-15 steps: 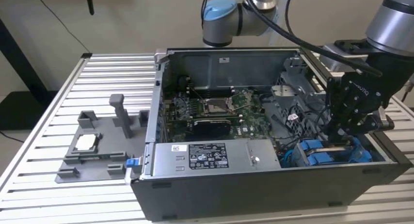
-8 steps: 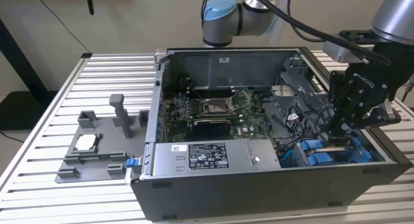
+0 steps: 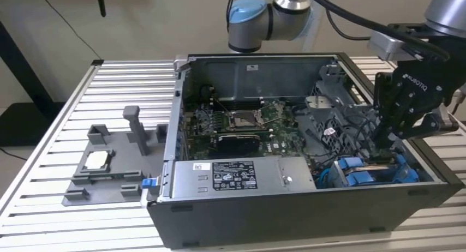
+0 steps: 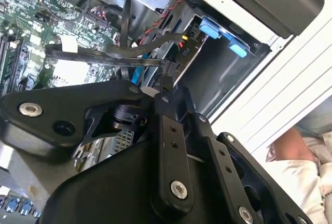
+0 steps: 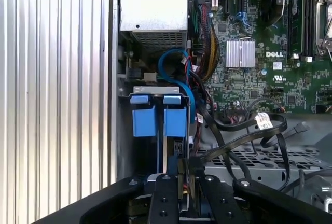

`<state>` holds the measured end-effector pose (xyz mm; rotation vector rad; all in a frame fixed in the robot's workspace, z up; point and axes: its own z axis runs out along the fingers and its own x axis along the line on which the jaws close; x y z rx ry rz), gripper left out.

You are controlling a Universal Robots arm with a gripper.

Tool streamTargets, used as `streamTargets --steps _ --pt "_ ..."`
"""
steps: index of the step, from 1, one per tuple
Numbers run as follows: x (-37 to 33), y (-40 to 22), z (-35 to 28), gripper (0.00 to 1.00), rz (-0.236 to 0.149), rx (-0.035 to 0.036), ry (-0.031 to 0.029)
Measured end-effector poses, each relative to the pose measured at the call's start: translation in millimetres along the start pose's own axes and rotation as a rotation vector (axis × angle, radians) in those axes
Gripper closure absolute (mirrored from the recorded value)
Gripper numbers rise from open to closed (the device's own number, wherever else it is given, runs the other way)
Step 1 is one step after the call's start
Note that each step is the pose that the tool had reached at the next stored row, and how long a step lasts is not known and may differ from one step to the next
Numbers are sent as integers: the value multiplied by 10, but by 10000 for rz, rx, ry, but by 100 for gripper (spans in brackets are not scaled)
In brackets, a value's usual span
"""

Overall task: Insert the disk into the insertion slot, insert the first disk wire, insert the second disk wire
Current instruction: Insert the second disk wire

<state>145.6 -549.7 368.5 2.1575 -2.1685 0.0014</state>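
The disk (image 3: 358, 173), silver in a bright blue carrier, sits down inside the insertion slot (image 3: 407, 182) at the case's corner on the exterior view's right. In the first wrist view the carrier's two blue tabs (image 5: 155, 120) stand side by side under the slot's grey rim (image 5: 150, 89). My gripper (image 3: 381, 148) reaches down into the case just above the disk's edge. It is shut on the connector end of a black flat disk wire (image 5: 244, 137). That wire (image 4: 104, 54) runs from the fingertips (image 4: 165, 93) across to the motherboard side.
A long grey metal box (image 3: 233, 174) with white stickers lies along the case's front. The green motherboard (image 3: 244, 121) fills the middle. Loose cable bundles (image 5: 205, 53) crowd the slot. A grey fixture (image 3: 109, 165) stands on the slatted table. A person's sleeve (image 4: 306, 172) is nearby.
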Motion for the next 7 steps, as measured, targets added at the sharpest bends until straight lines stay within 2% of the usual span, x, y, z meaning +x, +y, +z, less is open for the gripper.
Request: streamTargets --steps 7 --pt "-1 0 0 76 3 0 -1"
